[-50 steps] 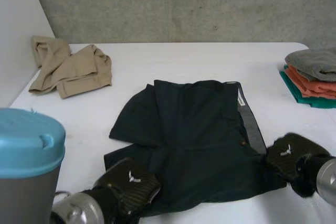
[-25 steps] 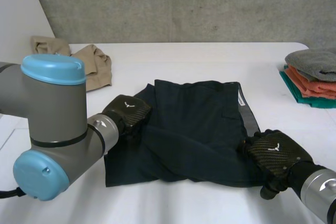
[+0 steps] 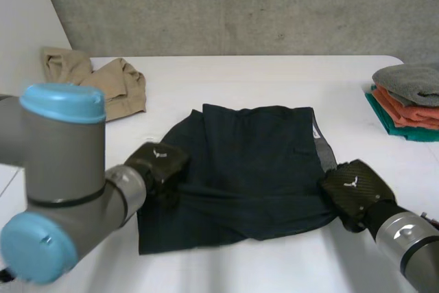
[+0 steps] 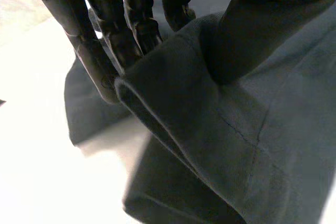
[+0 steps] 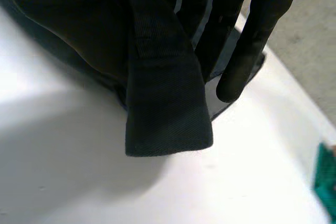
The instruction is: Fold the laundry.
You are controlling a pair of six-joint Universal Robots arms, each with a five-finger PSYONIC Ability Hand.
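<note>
Dark shorts [image 3: 247, 162], edges: left hand [image 3: 159, 162], right hand [image 3: 351, 190]

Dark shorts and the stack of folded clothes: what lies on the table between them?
Nothing. In the head view, the white table between the dark shorts and the stack of folded clothes is bare.

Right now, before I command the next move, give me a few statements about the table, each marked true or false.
1. The left hand pinches a fold of the dark shorts. True.
2. The tan garment lies on the folded stack. False: it lies at the far left corner, and the stack sits at the right edge.
3. The right hand is at the shorts' waistband side. True.
4. The stack's top piece is orange. False: it is grey.
</note>
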